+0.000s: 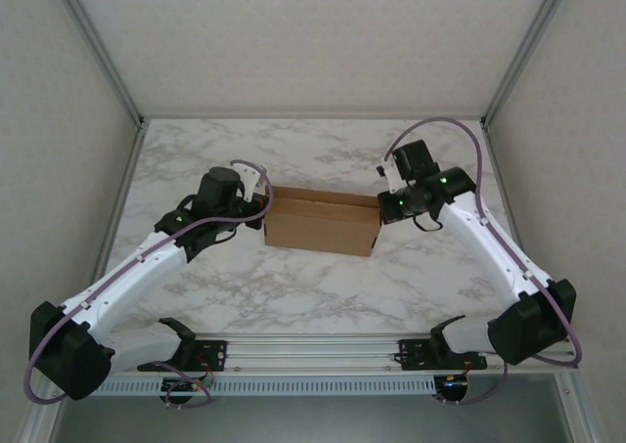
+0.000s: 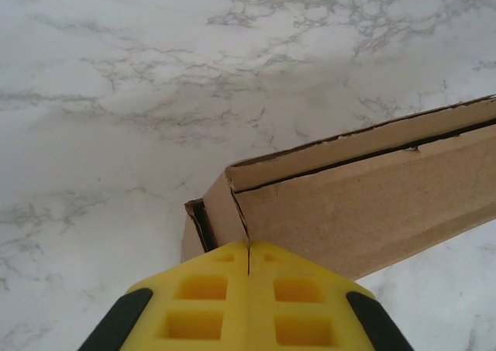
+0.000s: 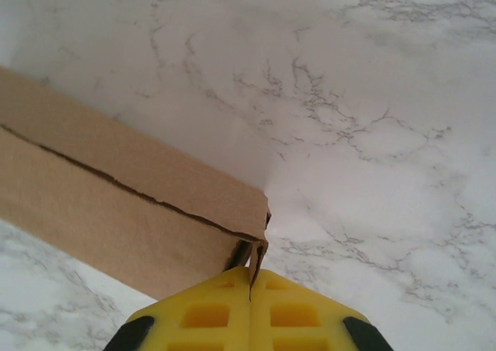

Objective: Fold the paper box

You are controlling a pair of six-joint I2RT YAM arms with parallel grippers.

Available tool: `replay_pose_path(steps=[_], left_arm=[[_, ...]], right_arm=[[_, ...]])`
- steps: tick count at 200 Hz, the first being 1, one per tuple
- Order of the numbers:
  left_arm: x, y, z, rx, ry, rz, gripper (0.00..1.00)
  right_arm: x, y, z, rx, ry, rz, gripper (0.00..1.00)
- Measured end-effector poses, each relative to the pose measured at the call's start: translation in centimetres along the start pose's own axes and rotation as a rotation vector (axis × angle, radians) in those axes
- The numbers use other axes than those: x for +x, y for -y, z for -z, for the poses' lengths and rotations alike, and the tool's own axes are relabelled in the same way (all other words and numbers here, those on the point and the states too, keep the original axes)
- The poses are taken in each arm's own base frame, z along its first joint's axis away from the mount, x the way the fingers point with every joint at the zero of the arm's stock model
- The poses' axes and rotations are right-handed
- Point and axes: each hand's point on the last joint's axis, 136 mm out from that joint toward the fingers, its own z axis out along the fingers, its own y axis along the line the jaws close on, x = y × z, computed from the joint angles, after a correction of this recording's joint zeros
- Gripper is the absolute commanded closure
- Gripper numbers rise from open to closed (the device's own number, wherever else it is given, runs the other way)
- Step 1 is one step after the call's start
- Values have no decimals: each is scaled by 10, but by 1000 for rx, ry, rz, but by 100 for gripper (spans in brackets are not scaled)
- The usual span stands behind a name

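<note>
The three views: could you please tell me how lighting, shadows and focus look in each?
Top external: even, soft light, the paper box sharp. Left wrist: a broad soft shadow on the marble table beside the box; the yellow fingers look slightly blurred. Right wrist: a bright, washed-out patch on the marble just past the box's corner.

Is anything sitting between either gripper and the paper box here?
Nothing visible does. The shut left gripper sits right at the left end of the paper box, and the right gripper appears shut on a flap edge at its right end.
</note>
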Motion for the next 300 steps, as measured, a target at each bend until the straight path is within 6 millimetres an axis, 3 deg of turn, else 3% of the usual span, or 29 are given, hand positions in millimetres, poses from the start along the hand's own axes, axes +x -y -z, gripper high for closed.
replay_pose_path(steps=[90, 200, 300], left_arm=[[13, -4, -2, -19, -48, 71, 100], [17, -9, -1, -43, -55, 72, 100], [19, -14, 3, -74, -59, 61, 100]], right_arm=[[-6, -4, -2, -14, -19, -175, 100], [-10, -4, -10, -24, 29, -213, 100], [-1, -5, -11, -28, 90, -136, 100]])
